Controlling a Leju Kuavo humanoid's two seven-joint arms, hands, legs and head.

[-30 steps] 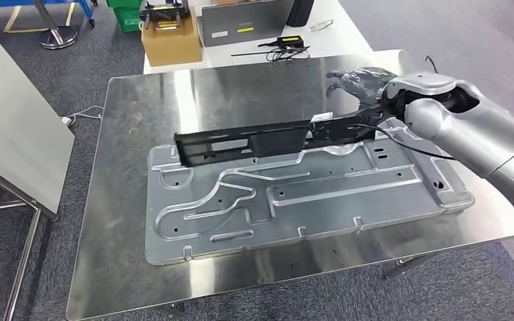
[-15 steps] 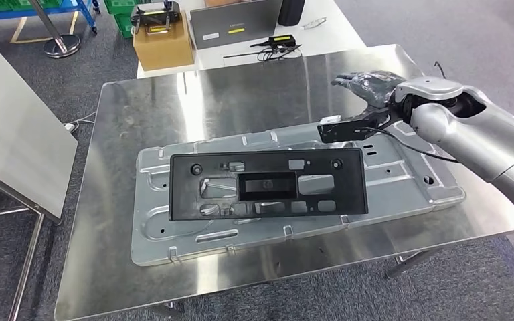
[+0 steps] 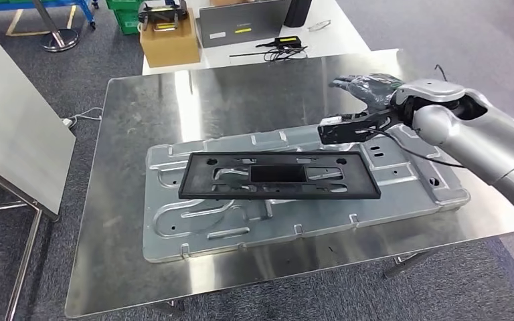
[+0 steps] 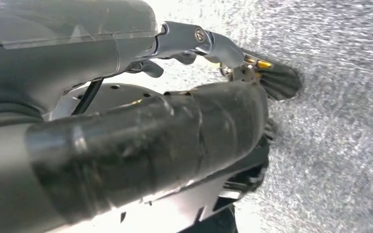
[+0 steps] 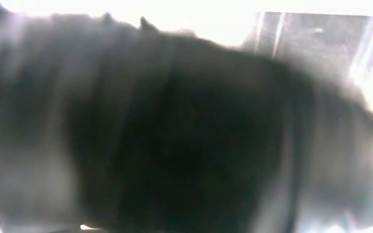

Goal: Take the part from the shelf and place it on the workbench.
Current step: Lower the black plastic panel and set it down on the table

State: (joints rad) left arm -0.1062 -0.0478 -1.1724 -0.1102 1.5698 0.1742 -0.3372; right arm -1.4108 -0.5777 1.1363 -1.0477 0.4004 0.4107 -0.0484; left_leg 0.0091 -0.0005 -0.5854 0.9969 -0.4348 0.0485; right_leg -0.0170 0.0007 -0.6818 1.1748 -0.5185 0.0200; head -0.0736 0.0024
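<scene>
The black rectangular frame part lies flat on the stamped metal plate, which rests on the steel workbench. My right hand hovers above the bench just beyond the part's right end, apart from it, fingers spread and holding nothing. A blurred dark shape takes up most of the right wrist view. In the left wrist view my left hand hangs over grey carpet, with one finger stretched out and nothing in its grasp.
Behind the bench stands a white table with a cardboard box, a grey panel and cables. A slanted white board on a metal frame stands at the left. Bare steel surrounds the plate.
One second ago the part was on edge by my open right hand over the plate. The part has since dropped flat onto the plate, and the hand has stayed open and drawn slightly away.
</scene>
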